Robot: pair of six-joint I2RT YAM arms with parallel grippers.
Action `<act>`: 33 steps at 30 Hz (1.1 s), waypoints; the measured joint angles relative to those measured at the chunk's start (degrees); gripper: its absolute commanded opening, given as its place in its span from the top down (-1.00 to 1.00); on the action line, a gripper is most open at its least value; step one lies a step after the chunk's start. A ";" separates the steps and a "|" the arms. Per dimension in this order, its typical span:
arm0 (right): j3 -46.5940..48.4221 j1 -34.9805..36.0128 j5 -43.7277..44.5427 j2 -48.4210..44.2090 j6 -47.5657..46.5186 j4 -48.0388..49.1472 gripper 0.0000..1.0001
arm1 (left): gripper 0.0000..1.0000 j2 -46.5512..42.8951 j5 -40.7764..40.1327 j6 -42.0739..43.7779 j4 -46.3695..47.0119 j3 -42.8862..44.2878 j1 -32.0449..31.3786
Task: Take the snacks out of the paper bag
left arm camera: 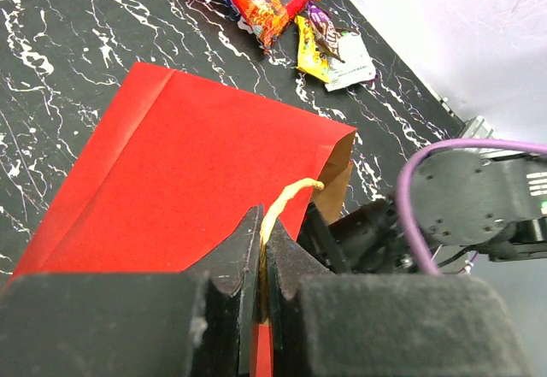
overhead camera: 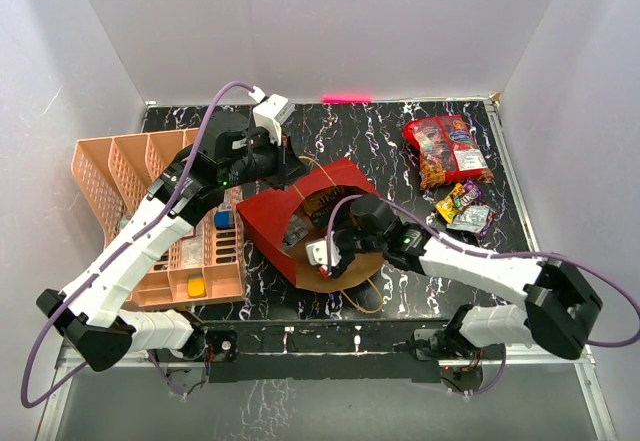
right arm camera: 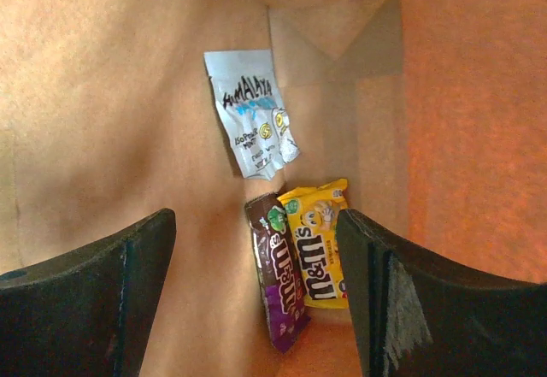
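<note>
Lying deep inside the paper bag (overhead camera: 290, 211), three snacks show in the right wrist view: a silver packet (right arm camera: 252, 125), a yellow packet (right arm camera: 320, 240) and, touching it, a brown bar (right arm camera: 278, 279) with a purple end, all against the kraft lining near the bag's bottom fold. The bag rests on its side on the black marbled table (overhead camera: 380, 141), red face up, its mouth turned toward the right arm. The right gripper (right arm camera: 255, 219) reaches into that mouth with its jaws spread wide and nothing between them; the yellow packet and brown bar lie just beyond its fingers. The left gripper (left arm camera: 261, 227) stands at the bag's far edge, jaws pressed together on a thin cord handle (left arm camera: 291, 196). Well to the right of the bag lies one red snack bag, with a few small wrappers (overhead camera: 465, 206) near it. Left of the bag sits a peach slotted tray (overhead camera: 110, 176) holding a blue block (overhead camera: 223, 219) and a yellow block (overhead camera: 196, 286).
</note>
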 measured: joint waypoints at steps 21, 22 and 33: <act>-5.18 0.55 5.03 23.39 -8.48 31.63 -0.56 | 1.00 -0.22 4.20 -0.68 0.76 -1.77 0.00; -5.18 0.55 5.25 24.15 -8.74 32.50 -0.54 | 1.00 -0.22 4.42 -0.83 0.87 -1.81 0.00; -2.97 0.66 8.11 37.11 -11.06 49.13 -0.08 | 1.00 -0.48 7.21 -2.80 1.77 -2.43 0.00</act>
